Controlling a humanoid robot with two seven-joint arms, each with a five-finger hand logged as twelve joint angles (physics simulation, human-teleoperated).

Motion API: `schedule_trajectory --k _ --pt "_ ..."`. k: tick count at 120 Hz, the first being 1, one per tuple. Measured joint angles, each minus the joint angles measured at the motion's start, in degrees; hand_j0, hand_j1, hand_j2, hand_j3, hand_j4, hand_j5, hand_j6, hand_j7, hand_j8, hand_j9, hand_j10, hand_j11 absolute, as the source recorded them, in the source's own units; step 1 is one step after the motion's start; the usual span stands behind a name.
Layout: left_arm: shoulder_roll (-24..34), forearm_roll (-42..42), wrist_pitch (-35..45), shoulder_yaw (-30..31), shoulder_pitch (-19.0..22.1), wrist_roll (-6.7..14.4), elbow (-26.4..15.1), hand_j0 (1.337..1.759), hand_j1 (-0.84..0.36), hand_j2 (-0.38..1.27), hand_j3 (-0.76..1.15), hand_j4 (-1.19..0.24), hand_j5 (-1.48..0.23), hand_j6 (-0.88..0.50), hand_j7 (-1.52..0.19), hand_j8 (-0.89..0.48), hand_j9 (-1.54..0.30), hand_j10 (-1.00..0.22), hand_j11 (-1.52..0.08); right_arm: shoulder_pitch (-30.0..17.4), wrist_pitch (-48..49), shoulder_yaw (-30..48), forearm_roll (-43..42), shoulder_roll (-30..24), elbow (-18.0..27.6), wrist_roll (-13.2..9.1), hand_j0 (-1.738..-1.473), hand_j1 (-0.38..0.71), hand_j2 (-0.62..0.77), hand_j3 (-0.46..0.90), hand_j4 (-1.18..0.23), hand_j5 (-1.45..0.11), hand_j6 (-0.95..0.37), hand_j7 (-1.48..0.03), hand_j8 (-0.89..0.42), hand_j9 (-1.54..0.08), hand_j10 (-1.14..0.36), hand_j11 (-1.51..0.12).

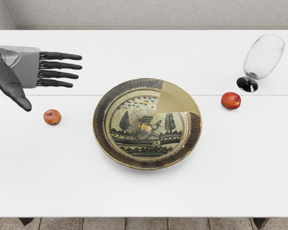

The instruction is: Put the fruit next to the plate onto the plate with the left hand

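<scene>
Glazed ceramic plate [100,125], clear glass goblet [263,57].

Bright, even light — soft, faint shadows.

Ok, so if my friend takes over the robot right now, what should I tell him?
Left hand: open, fingers straight, holding nothing, hovering above the table at far left.
Right hand: not in view.
Things: a small red fruit lies left of the plate, just below the hand. A second red fruit lies right of the plate, near the wine glass.
Done: nothing yet, no fruit is on the plate.
Left: lower the left hand, grasp a fruit (the left one looks the likelier pick, as it is nearer) and set it on the plate.
</scene>
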Motion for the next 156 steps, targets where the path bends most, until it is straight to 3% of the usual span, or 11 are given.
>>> schedule_trajectory --k 20,42,52,63,70,81,88,111,126,140,156 --pt "-0.9 2.95 0.0 -0.13 -2.29 0.0 -0.35 1.658 0.35 0.0 0.0 0.0 0.0 0.0 0.0 0.0 0.0 0.0 0.0 0.0 -0.26 -0.04 0.0 0.0 0.0 0.0 -1.658 -0.35 0.0 0.0 0.0 0.0 0.0 0.0 0.0 0.0 0.0 0.0" --pt "-3.33 32.11 0.02 -0.45 -2.59 0.0 -2.26 1.658 0.32 0.0 0.0 -0.02 -0.03 -0.02 -0.03 -0.02 -0.03 -0.02 -0.03 0.0 -0.38 0.03 0.04 0.0 0.0 0.0 -1.658 -0.35 0.0 0.0 0.0 0.0 0.0 0.0 0.0 0.0 0.0 0.0" --pt "-4.07 46.44 2.42 -0.16 1.29 0.0 -6.18 1.658 0.3 0.01 0.0 -0.04 -0.05 -0.04 -0.05 -0.04 -0.05 -0.04 -0.05 0.0 -0.4 0.15 0.08 0.0 0.0 0.0 -1.658 -0.35 0.0 0.0 0.0 0.0 0.0 0.0 0.0 0.0 0.0 0.0" --pt "-5.18 59.75 10.74 -0.02 6.46 0.0 -9.38 1.658 0.28 0.01 0.0 -0.07 -0.08 -0.07 -0.08 -0.07 -0.08 -0.07 -0.08 0.0 -0.41 0.31 0.15 0.0 0.0 0.0 -1.658 -0.35 0.0 0.0 0.0 0.0 0.0 0.0 0.0 0.0 0.0 0.0" --pt "-7.21 66.16 15.81 0.03 8.41 0.0 -10.48 1.658 0.25 0.02 0.0 -0.09 -0.11 -0.09 -0.11 -0.09 -0.11 -0.09 -0.11 0.0 -0.41 0.36 0.24 0.0 0.0 0.0 -1.658 -0.35 0.0 0.0 0.0 0.0 0.0 0.0 0.0 0.0 0.0 0.0" --pt "-12.58 77.62 23.74 0.1 14.92 0.0 -11.37 1.658 0.22 0.02 0.0 -0.12 -0.14 -0.12 -0.14 -0.12 -0.14 -0.11 -0.14 0.0 -0.42 0.41 0.4 0.0 0.0 0.0 -1.658 -0.35 0.0 0.0 0.0 0.0 0.0 0.0 0.0 0.0 0.0 0.0" --pt "-12.61 82.71 27.94 0.52 15.96 0.0 -11.63 1.658 0.21 0.03 0.0 -0.13 -0.16 -0.13 -0.16 -0.13 -0.16 -0.13 -0.16 0.0 -0.42 0.42 0.45 0.0 0.0 0.0 -1.658 -0.35 0.0 0.0 0.0 0.0 0.0 0.0 0.0 0.0 0.0 0.0" --pt "-12.24 92.52 41.44 6.68 17.27 0.0 -11.87 1.658 0.18 0.03 0.0 -0.15 -0.18 -0.15 -0.18 -0.15 -0.18 -0.15 -0.18 0.0 -0.42 0.44 0.51 0.0 0.0 0.0 -1.658 -0.35 0.0 0.0 0.0 0.0 0.0 0.0 0.0 0.0 0.0 0.0" --pt "-12.8 93.4 47.32 9.18 18.13 0.0 -11.47 1.658 0.18 0.03 0.0 -0.15 -0.19 -0.16 -0.19 -0.16 -0.19 -0.15 -0.19 0.0 -0.42 0.44 0.52 0.0 0.0 0.0 -1.658 -0.35 0.0 0.0 0.0 0.0 0.0 0.0 0.0 0.0 0.0 0.0" --pt "-12.3 93.4 49.37 10.41 21.41 0.0 -11.45 1.658 0.16 0.04 0.0 -0.17 -0.21 -0.17 -0.21 -0.17 -0.21 -0.17 -0.21 0.0 -0.42 0.44 0.46 0.0 0.0 0.0 -1.658 -0.35 0.0 0.0 0.0 0.0 0.0 0.0 0.0 0.0 0.0 0.0" --pt "-10.44 93.4 50.09 10.77 21.37 -4.88 -11.68 1.658 0.16 0.04 0.0 -0.17 -0.22 -0.18 -0.21 -0.18 -0.21 -0.17 -0.21 0.06 -0.42 0.44 0.44 0.0 0.0 0.0 -1.658 -0.35 0.0 0.0 0.0 0.0 0.0 0.0 0.0 0.0 0.0 0.0"
